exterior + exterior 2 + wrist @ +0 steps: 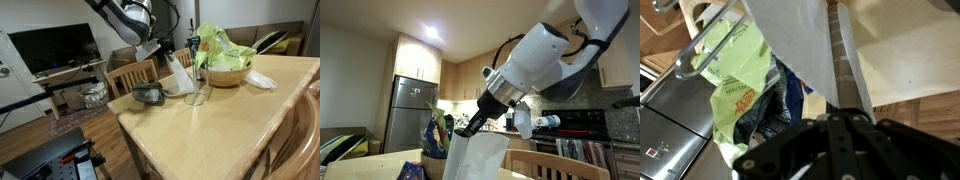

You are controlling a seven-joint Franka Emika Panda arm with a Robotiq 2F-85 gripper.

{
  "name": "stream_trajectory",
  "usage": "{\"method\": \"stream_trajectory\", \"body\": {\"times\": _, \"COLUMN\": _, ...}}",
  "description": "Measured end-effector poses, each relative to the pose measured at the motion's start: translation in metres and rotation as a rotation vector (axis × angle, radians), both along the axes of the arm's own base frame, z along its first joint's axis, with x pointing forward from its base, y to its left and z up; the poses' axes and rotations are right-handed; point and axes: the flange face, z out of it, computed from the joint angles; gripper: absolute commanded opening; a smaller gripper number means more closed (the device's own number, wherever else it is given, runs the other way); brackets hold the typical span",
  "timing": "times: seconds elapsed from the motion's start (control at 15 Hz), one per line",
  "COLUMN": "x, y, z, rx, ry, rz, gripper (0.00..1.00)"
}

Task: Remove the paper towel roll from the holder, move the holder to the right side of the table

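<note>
Though partly masked by the arm, shows the gripper [468,128] clamped on the upper rim of the paper towel roll [478,160], fingers pinched onto the paper with no gap to be made out. Places the long axis of the roll hanging down and away from the fingertips: near upright in an exterior view, and in an exterior view a tilted paper towel roll [177,78], top leaning toward the arm.

Locates the roll off the rod and just beside the holder [196,90], on the side nearer the arm. Holder bare and upright on the table [200,140], between the roll and a bowl [228,76] carrying a green bag [222,45]. Contact between the roll's lower end and the tabletop: not resolvable.

In the wrist view, traces the paper towel roll [800,45] as a white band running out from the gripper [840,128] across the frame.

Judged stage: removal done or nearly so, release pending, holder not yet handled. Judged requirement for the coming move: set the roll down clear of the ring base, then reach past it for the slender vertical rod, closing across its axis. Judged risk: swinging the tilted roll into the light wire frame and tipping it. Right side of the table: not assignable from these views.
</note>
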Motion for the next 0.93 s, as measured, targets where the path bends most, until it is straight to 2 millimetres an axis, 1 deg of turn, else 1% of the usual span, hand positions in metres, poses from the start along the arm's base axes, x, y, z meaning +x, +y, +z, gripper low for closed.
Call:
{"method": "stream_trajectory", "body": {"times": 0.07, "x": 0.000, "y": 0.000, "z": -0.001, "rx": -0.009, "ry": 0.002, "rz": 0.007, "gripper": 0.27}}
{"method": "stream_trajectory", "body": {"times": 0.13, "x": 0.001, "y": -0.001, "z": -0.002, "rx": -0.016, "ry": 0.006, "rz": 0.009, "gripper": 0.32}}
{"method": "stream_trajectory", "body": {"times": 0.33, "x": 0.003, "y": -0.009, "z": -0.017, "rx": -0.052, "ry": 0.050, "rz": 0.002, "gripper": 0.57}}
{"method": "stream_trajectory", "body": {"times": 0.47, "x": 0.004, "y": -0.013, "z": -0.027, "rx": -0.074, "ry": 0.085, "rz": -0.002, "gripper": 0.70}}
{"method": "stream_trajectory", "body": {"times": 0.67, "x": 0.007, "y": -0.015, "z": -0.031, "rx": -0.108, "ry": 0.118, "rz": -0.003, "gripper": 0.94}}
{"method": "stream_trajectory", "body": {"times": 0.73, "x": 0.009, "y": -0.015, "z": -0.031, "rx": -0.122, "ry": 0.123, "rz": -0.008, "gripper": 0.99}}
{"method": "stream_trajectory", "body": {"times": 0.93, "x": 0.013, "y": -0.011, "z": -0.029, "rx": -0.179, "ry": 0.151, "rz": -0.041, "gripper": 1.00}}
